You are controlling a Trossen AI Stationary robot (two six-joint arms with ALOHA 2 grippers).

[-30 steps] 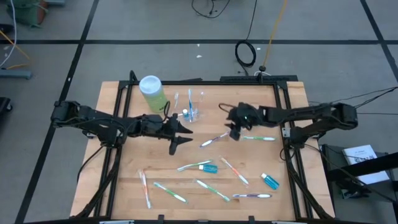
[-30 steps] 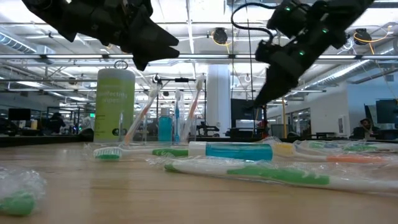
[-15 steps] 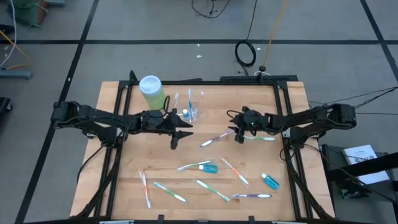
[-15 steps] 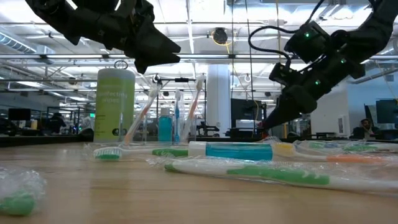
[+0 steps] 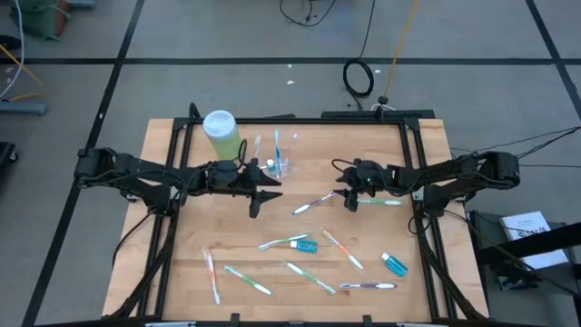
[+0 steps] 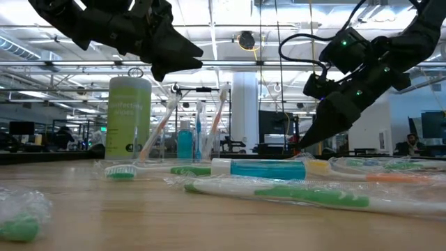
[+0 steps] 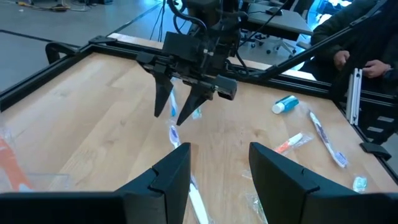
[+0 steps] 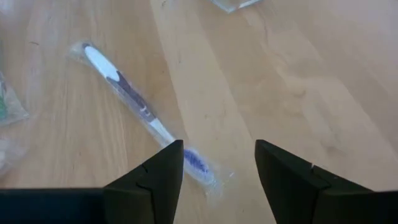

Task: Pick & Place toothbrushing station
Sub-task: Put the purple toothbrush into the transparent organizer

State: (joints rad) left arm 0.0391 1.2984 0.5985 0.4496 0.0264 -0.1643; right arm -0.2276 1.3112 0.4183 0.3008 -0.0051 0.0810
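Wooden tabletop [image 5: 182, 272] carries the scattered toothbrushing things, and nearest the front edge lie a pink-and-white wrapped toothbrush [image 5: 211, 275], two green-handled toothbrushes [image 5: 249, 281] and a dark-handled one [image 5: 368, 286], with a small blue toothpaste tube [image 5: 394, 264] to their right. Farther in, a second blue tube [image 5: 305, 246] lies against a green-and-white toothbrush [image 5: 282, 242], and an orange-handled toothbrush [image 5: 341, 250] slants beside them. Beyond these, in mid-table, a white toothbrush with a purple grip and blue bristles [image 8: 142, 111] lies flat in clear wrap; the right gripper [image 5: 350, 201] hangs low just over its bristle end, jaws about half open and holding nothing, the brush head showing between the two fingers, nearer the left one. A green-and-white toothbrush [image 5: 379, 202] lies just to that gripper's right. The left gripper [image 5: 260, 198] hovers above the table across from it, jaws partly open and empty. Farthest back stand a small clear plastic cup [image 5: 282, 164] holding upright brushes and, beside it, a tall light-green bottle with a white cap [image 5: 221, 134].
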